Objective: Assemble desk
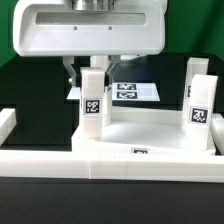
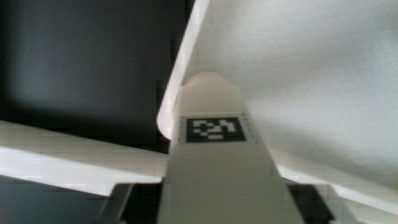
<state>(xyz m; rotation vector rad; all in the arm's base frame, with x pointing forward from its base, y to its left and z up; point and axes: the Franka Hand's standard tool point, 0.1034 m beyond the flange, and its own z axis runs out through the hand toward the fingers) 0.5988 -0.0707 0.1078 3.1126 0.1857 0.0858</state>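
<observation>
I have the gripper point(image 1: 92, 72) down over the leg point(image 1: 92, 102) that stands upright on the desk top point(image 1: 150, 128). From the exterior view the fingers drop to either side of the leg's upper end below the big white wrist housing, and they are pinching the leg. In the wrist view the leg point(image 2: 215, 150) runs straight out from the camera with its tag facing up, centred between the dark finger edges at the frame's foot.

To do this step well, I'd keep the wrist plumb over the leg so it stays square in its corner recess, and squeeze evenly so the leg doesn't tip toward the desk top's middle. If it needs turning or pressing home, I'd judge that slow and straight down is best, since a sideways push could slide the whole desk top.

A second leg point(image 1: 198, 95) stands upright at the far corner, well apart from the gripped one. The desk top sits against a white rail point(image 1: 60, 160), on a black table point(image 1: 30, 85). Beyond the desk top lies the marker board point(image 1: 135, 91), flat. Behind is a green wall.
</observation>
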